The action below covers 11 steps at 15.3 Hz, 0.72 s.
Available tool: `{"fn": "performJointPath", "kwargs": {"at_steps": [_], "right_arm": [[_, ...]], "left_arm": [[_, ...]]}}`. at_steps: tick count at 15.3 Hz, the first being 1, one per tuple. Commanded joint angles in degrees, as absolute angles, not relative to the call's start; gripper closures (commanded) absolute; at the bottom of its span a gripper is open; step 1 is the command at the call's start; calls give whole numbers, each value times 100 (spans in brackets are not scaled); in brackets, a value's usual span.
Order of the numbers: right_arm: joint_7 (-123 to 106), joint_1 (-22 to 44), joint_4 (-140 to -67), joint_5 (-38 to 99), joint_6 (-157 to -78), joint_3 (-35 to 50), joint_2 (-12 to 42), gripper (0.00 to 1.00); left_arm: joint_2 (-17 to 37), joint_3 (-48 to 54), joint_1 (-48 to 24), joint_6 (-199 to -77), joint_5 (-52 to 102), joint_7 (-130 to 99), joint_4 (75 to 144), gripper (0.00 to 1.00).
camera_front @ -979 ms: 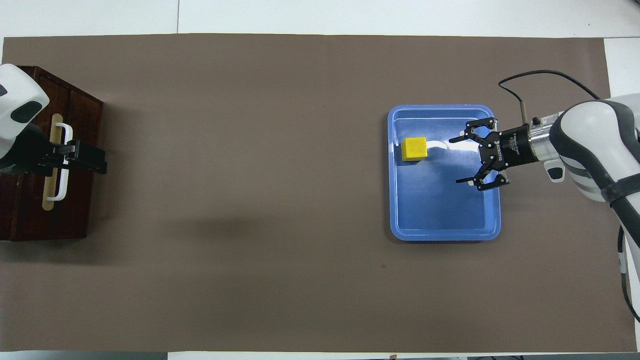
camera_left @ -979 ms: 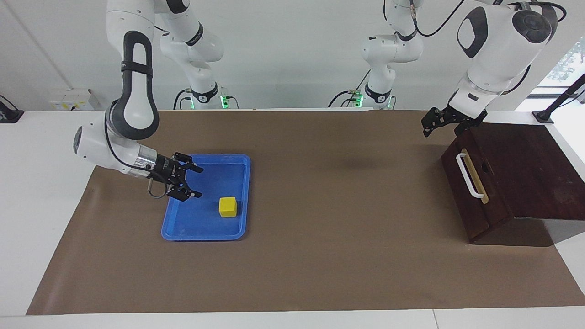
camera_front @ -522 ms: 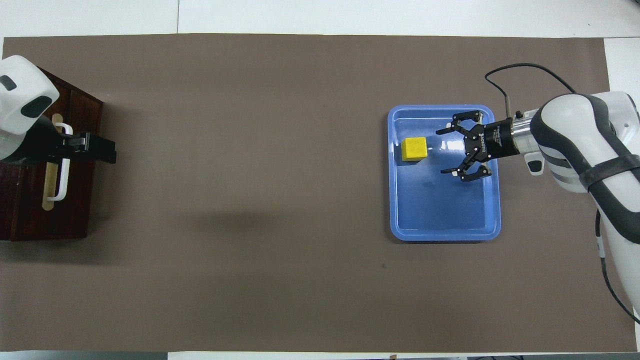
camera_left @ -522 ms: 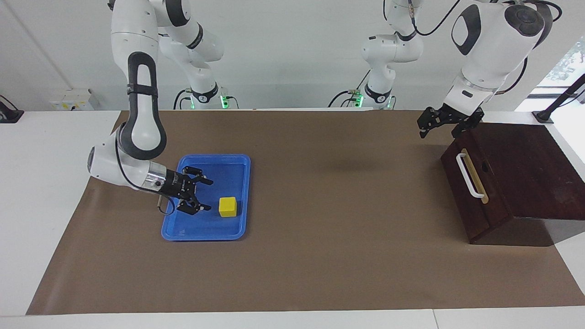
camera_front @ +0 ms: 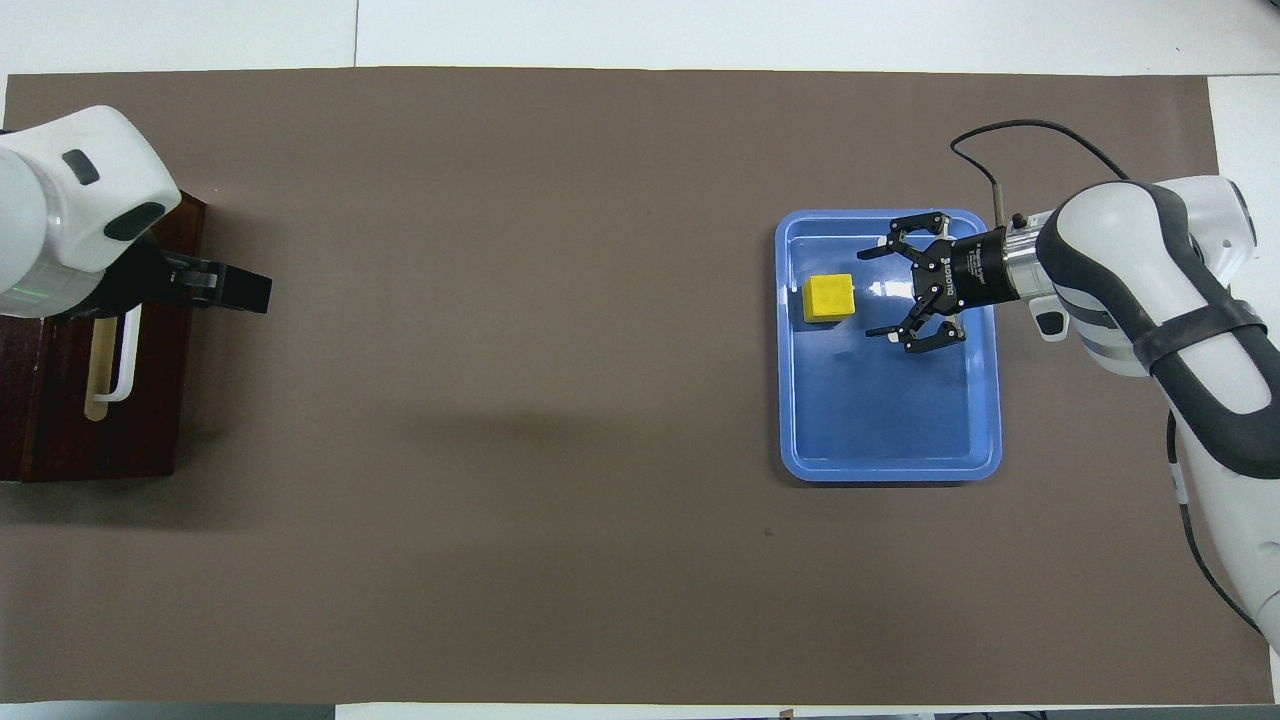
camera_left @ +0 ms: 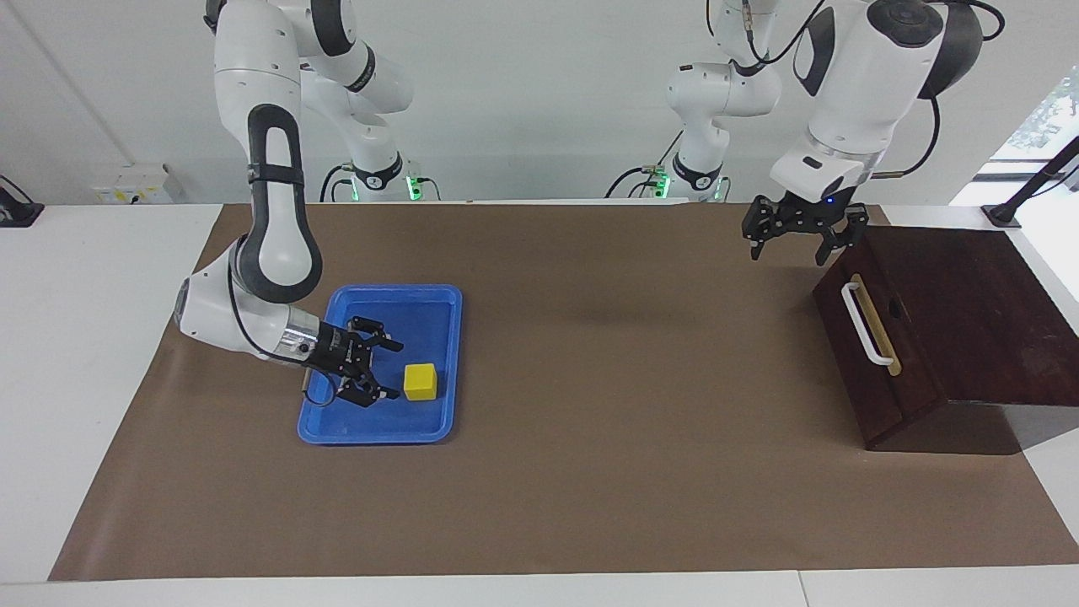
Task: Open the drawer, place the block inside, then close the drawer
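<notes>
Yellow cube (camera_left: 420, 381) looking light, rigid; right gripper (camera_left: 381, 368) gaping at cube's 9 o'clock, facing view. Left gripper (camera_left: 791, 235) spread, hovering by drawer (camera_left: 877, 337).

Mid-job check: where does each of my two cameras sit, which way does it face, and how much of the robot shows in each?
Facing view: high across the table, looking at the robots; both arms show bases and grippers, elbows cut off at the top, right gripper open beside the block in the blue tray, left gripper open near the closed drawer.
Overhead view: above the robots' end, looking steeply down; only forearms and grippers show.
Shared: block, tray, drawer, both grippers, half a turn apart.
</notes>
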<state>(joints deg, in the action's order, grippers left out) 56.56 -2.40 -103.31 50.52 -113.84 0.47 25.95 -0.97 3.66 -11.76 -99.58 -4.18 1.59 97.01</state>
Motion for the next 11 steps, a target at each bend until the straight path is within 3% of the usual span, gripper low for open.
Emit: {"fn": "performJointPath", "kwargs": {"at_steps": [1,7,11], "right_arm": [[5792,-272,-10020,5125,-11286,70,2839,0],[5818,-185,-9844,5106,-11364,62,3041,0],[5845,-185,-9853,5124,-11355,62,3041,0]], "left_arm": [[-167,290,-1292,-10299,-632,290,9930,0],[-36,290,-1634,-10407,-2248,738,10239,0],[97,290,-1442,-10493,-2487,1878,10432,0]]}}
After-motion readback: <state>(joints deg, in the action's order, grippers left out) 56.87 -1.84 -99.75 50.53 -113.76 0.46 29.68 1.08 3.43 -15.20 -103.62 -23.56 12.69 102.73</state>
